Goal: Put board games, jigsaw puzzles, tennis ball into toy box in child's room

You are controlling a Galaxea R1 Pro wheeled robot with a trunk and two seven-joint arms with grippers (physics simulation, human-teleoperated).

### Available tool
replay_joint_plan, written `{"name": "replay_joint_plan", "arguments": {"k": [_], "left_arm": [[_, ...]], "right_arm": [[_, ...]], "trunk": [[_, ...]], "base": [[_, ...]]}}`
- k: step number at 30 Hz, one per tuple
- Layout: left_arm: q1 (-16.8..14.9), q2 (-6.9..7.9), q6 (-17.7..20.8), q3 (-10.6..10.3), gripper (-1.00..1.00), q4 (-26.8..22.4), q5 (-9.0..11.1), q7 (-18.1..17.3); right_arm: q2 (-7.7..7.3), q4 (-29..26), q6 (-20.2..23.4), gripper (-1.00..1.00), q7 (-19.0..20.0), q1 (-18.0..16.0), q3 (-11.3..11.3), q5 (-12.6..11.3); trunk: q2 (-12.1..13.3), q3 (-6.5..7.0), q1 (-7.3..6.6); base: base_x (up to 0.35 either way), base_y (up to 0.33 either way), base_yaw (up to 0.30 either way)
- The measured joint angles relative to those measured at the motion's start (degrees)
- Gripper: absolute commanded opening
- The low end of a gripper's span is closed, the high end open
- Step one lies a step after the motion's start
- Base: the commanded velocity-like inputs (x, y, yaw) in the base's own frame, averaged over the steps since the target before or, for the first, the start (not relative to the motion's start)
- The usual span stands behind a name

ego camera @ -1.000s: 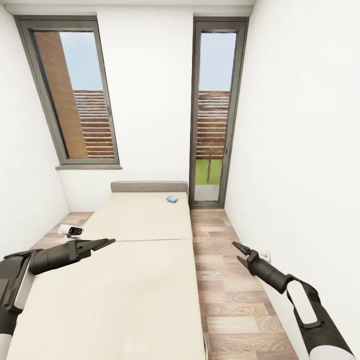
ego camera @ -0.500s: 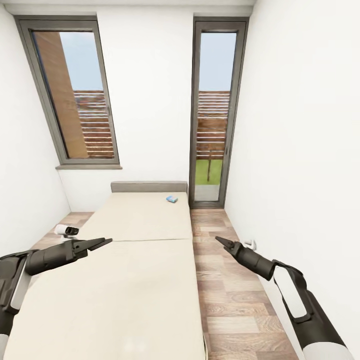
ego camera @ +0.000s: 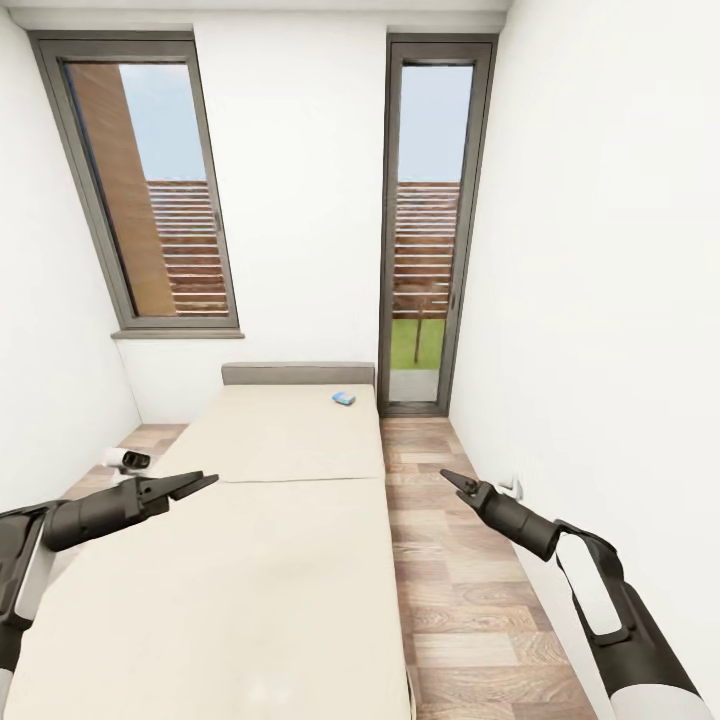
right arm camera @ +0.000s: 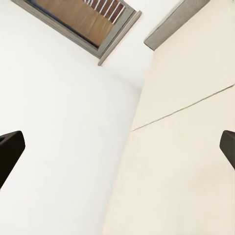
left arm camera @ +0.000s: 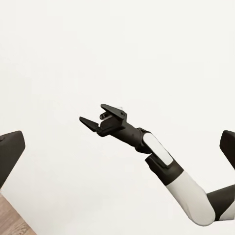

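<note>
White walls (ego camera: 300,150), two tall grey-framed windows (ego camera: 150,190), wood-plank floor (ego camera: 460,600), daylight

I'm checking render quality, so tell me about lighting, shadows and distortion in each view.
Head view: even bright light, wide-angle lean in the left window, faint shadows on the bed. Left wrist view: blank white wall, right tool sharp and open. Right wrist view: tilted, soft flat light on the mattress.

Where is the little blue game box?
In the head view, the blue game box lies on the bed's far right corner, near the grey headboard and tall window.
</note>
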Motion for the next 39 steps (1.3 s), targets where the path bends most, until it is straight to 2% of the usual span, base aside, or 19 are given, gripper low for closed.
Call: {"name": "replay_joint_plan", "arguments": {"k": [11, 22, 27, 39], "left_arm": [[-0.12, -0.02, 0.24, 0.17, 1.00, -0.02, -1.92, 0.00], [-0.13, -0.02, 0.15, 0.09, 1.00, -0.05, -2.05, 0.00], [-0.05, -0.04, -0.60, 0.98, 1.00, -0.40, -1.91, 0.00], [-0.02, -0.49, -0.72, 1.34, 1.00, -0.21, -1.85, 0.00]], "right_arm": [[-0.04, 0.00, -0.05, 1.00, 0.00, 0.00, -0.06, 0.11], [-0.06, -0.07, -0.04, 1.00, -0.04, 0.00, -0.14, -0.05], [-0.08, -0.01, 0.04, 1.00, -0.08, 0.00, -0.32, -0.09], [0.01, 0.00, 0.04, 1.00, -0.16, 0.00, -0.32, 0.05]], "trunk": [[0.00, 0.00, 0.00], [0.00, 0.00, 0.00], [0.00, 0.00, 0.00], [0.00, 0.00, 0.00]], "base": [[0.000, 0.000, 0.000], [0.000, 0.000, 0.000], [0.002, -0.001, 0.000], [0.091, -0.088, 0.000]]}}
